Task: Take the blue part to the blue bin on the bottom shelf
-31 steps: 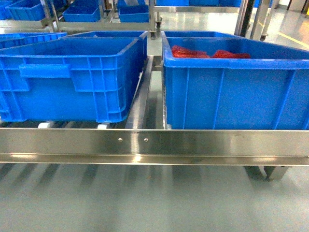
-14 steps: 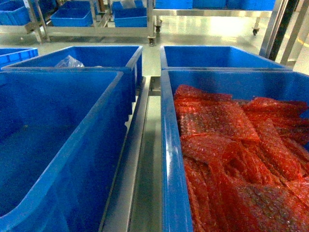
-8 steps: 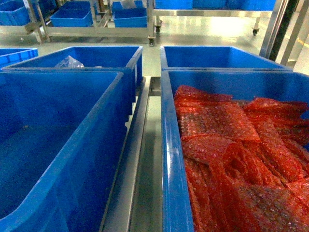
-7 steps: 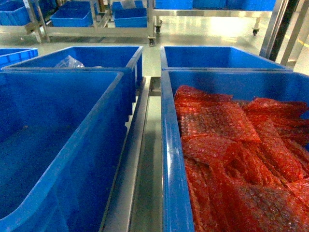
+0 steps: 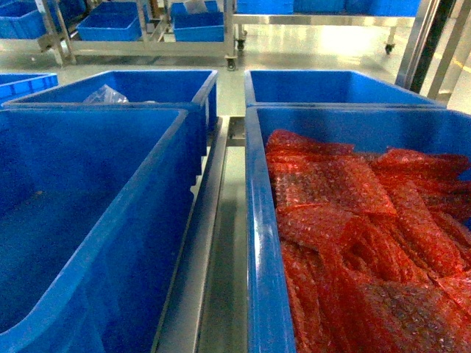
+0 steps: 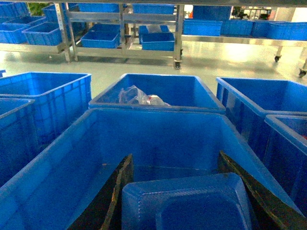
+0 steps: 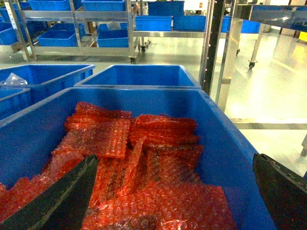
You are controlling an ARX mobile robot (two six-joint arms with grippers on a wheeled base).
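Observation:
The blue part (image 6: pixel 187 203) shows only its blue boxy body, low in the left wrist view; its red cap is hidden. My left gripper (image 6: pixel 175 159) is shut on it, dark fingers (image 6: pixel 117 191) pressing both sides. It hangs above an empty blue bin (image 6: pixel 57 158), the near-left bin (image 5: pixel 158 191) in the head view. The bottom shelf shows its steel centre divider rail (image 5: pixel 197 250). My right gripper (image 7: pixel 175 163) is open, fingers wide apart, over the near-right bin (image 7: pixel 225 143). Neither gripper appears in the head view.
The near-right bin (image 5: pixel 261 243) holds red bubble wrap (image 5: pixel 346 220). Behind stand two more blue bins, the left one (image 5: pixel 147 82) with a clear plastic bag (image 5: pixel 105 94). Steel racks (image 5: pixel 140 48) with further bins stand across the floor; a rack post (image 7: pixel 213 43) rises at right.
Since 2.2 s ago the head view has gone from facing the shelf's front rail to looking down into the bins. Over the last second nothing visibly moved.

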